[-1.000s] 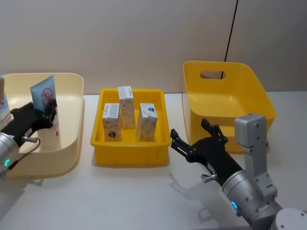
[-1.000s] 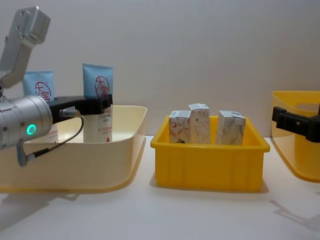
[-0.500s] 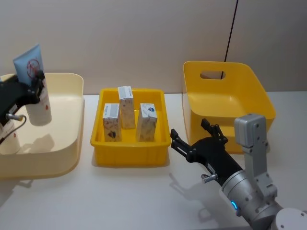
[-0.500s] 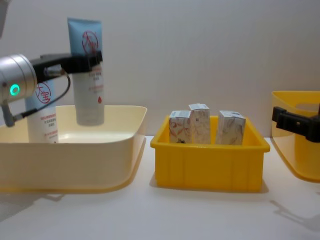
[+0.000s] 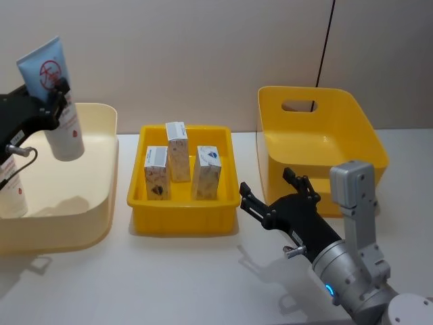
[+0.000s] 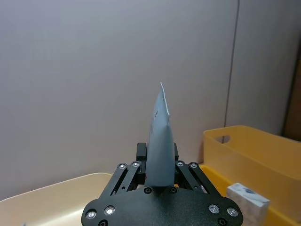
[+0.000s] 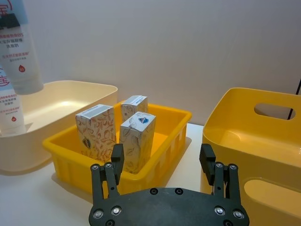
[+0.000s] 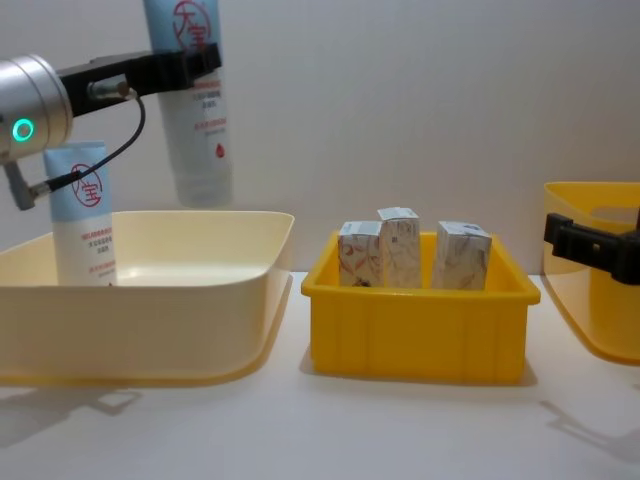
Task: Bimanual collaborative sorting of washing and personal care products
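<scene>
The left gripper (image 8: 195,62) clamps a blue tube (image 8: 203,140) above the cream bin (image 8: 150,340) at left — a second tube (image 8: 85,225) stands inside; the right gripper (image 5: 267,188) hovers spread wide, near right; three cartons (image 5: 179,152) sit in the middle tray (image 5: 183,223).

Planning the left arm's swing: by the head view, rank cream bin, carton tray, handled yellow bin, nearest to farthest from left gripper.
1. Cream bin, below the left gripper and its tube.
2. Carton tray, middle.
3. Handled yellow bin, far right.

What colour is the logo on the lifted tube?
Red, on the light-blue tube held by the left gripper above the cream bin; clearest in chest view.
</scene>
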